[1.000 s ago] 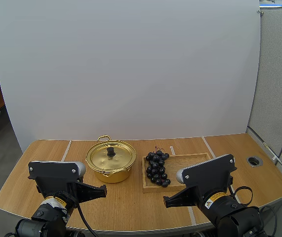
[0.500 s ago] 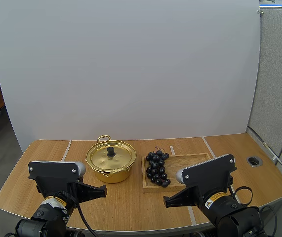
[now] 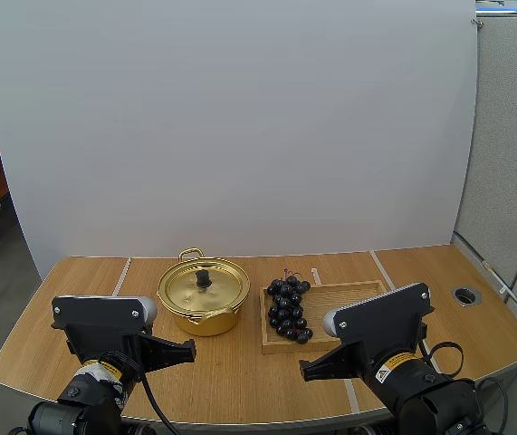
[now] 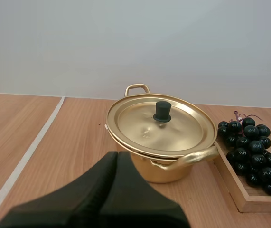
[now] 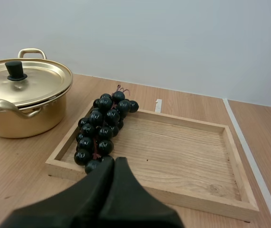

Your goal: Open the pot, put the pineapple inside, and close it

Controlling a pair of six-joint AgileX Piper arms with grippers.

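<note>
The gold pot (image 3: 203, 297) stands on the table (image 3: 240, 372), left of centre, with its lid (image 4: 158, 126) seated on the rim and the black knob (image 4: 162, 110) upright on top. Just beside the pot, to its right, is a wooden tray (image 5: 182, 164). A bunch of dark grapes (image 5: 102, 128) lies at the tray's left end, near the pot; the remainder of the tray floor is bare wood.

No pineapple is visible on the table or on the tray. The grapes are the only fruit in view; the pineapple may be inside the closed pot. The contents of the pot cannot be determined, because the lid covers it.

The left gripper (image 4: 116, 159) is positioned short of the pot, fingers pressed together into one dark wedge, holding nothing. The right gripper (image 5: 115, 164) is positioned at the near edge of the tray, just short of the grapes, fingers likewise together and empty.

Status assessment: the closed lid fits either a pot awaiting opening or one already reclosed. The grapes on the tray indicate that they, at least, are not inside.
</note>
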